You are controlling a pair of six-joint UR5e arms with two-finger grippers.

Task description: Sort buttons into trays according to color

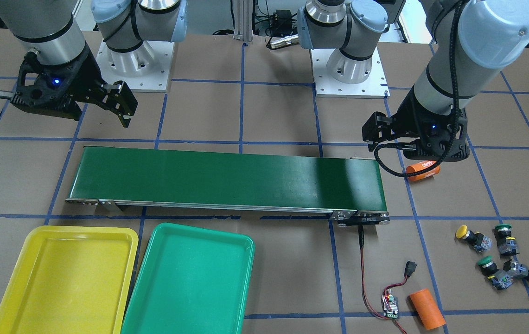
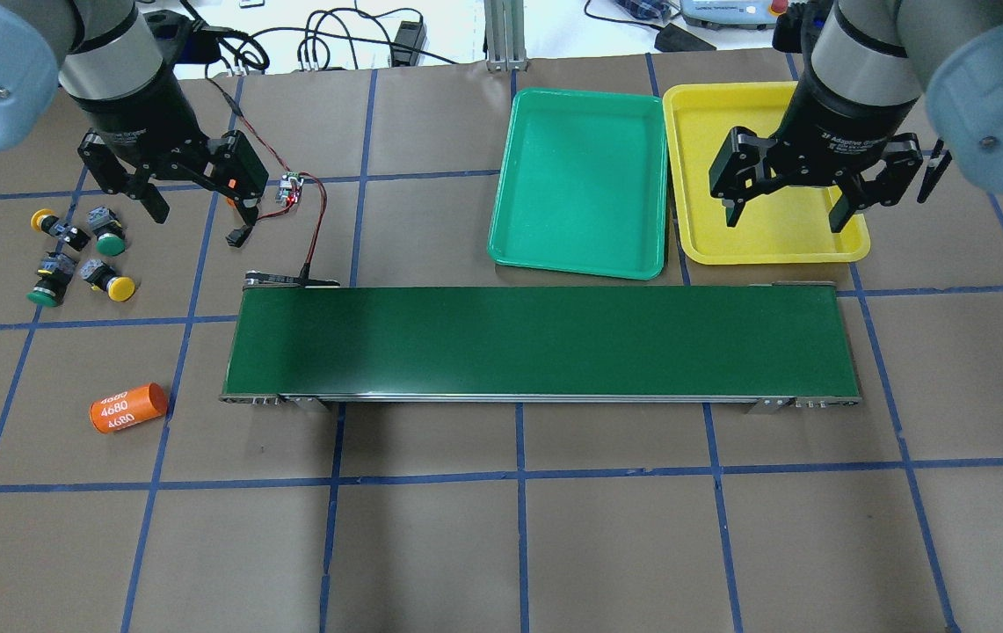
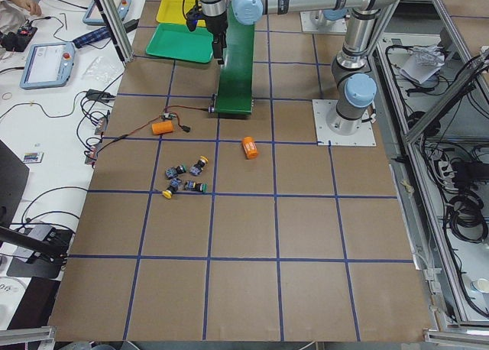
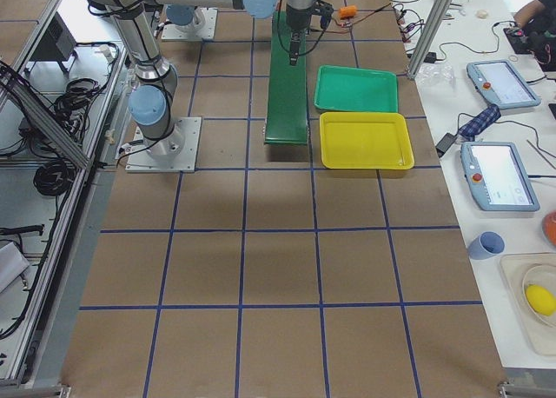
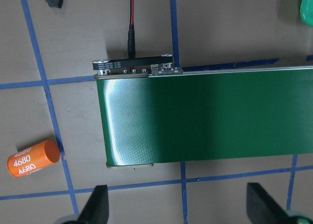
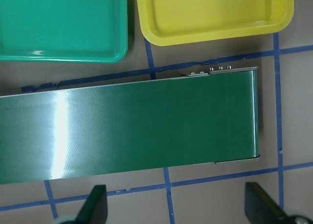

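Observation:
Several buttons (image 2: pixel 79 257) lie in a loose cluster on the brown table at the far left: two with yellow caps (image 2: pixel 120 288) and two with green caps (image 2: pixel 110 243). They also show in the front view (image 1: pixel 500 255). My left gripper (image 2: pixel 202 209) hangs open and empty above the table, to the right of the buttons; its wrist view looks down on the belt's end. The teal green tray (image 2: pixel 585 176) and the yellow tray (image 2: pixel 730 114) lie side by side beyond the belt, both empty. My right gripper (image 2: pixel 784 217) hovers open over the belt near its right end.
A long dark-green conveyor belt (image 2: pixel 541 343) runs across the middle. One orange cylinder (image 2: pixel 127 409) lies near its left end; another (image 1: pixel 426 308) sits beside a small controller board (image 1: pixel 390 306) with red and black wires (image 2: pixel 318 224) leading to the belt.

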